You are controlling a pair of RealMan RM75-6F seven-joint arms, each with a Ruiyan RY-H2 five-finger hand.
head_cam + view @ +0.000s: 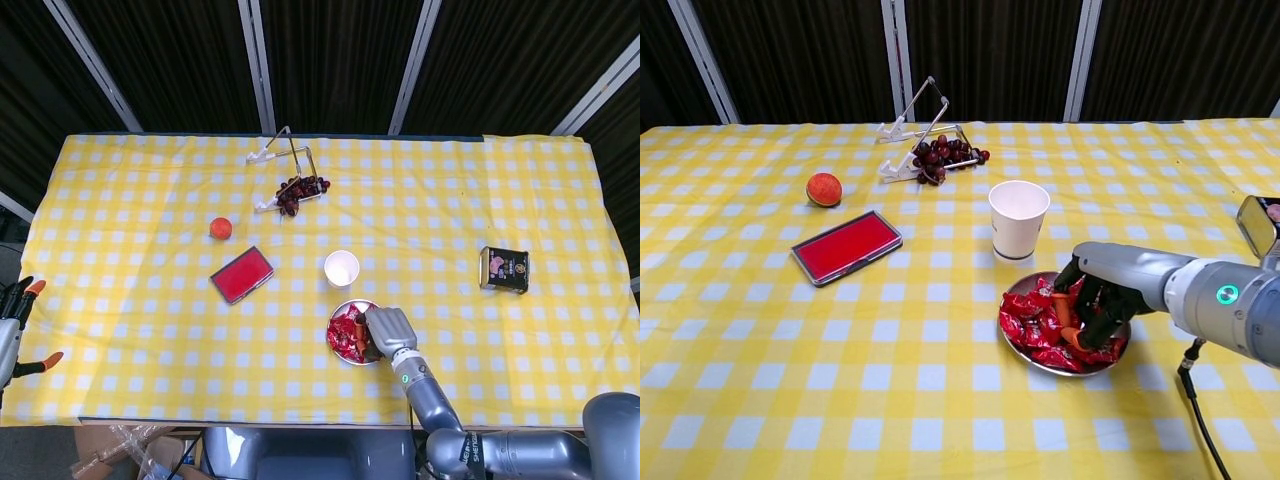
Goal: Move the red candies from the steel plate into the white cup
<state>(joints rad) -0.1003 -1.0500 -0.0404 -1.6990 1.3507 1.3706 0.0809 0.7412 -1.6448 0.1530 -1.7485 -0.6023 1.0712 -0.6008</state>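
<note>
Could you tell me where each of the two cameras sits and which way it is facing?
Head view: high over the near edge, looking steeply down on the whole table; shows the right hand and forearm at the plate, plus the left hand at the left edge.
Chest view: lower, looking across the table toward the dark curtains; shows only the right hand and forearm, fingers among the candies.
Both share the cup, plate, candies, red case, grapes and right hand.

Red wrapped candies (1032, 318) lie heaped in a round steel plate (1025, 354) (shallow, shiny rim). A white cup (1019, 219) stands upright just behind the plate, mouth open.
</note>
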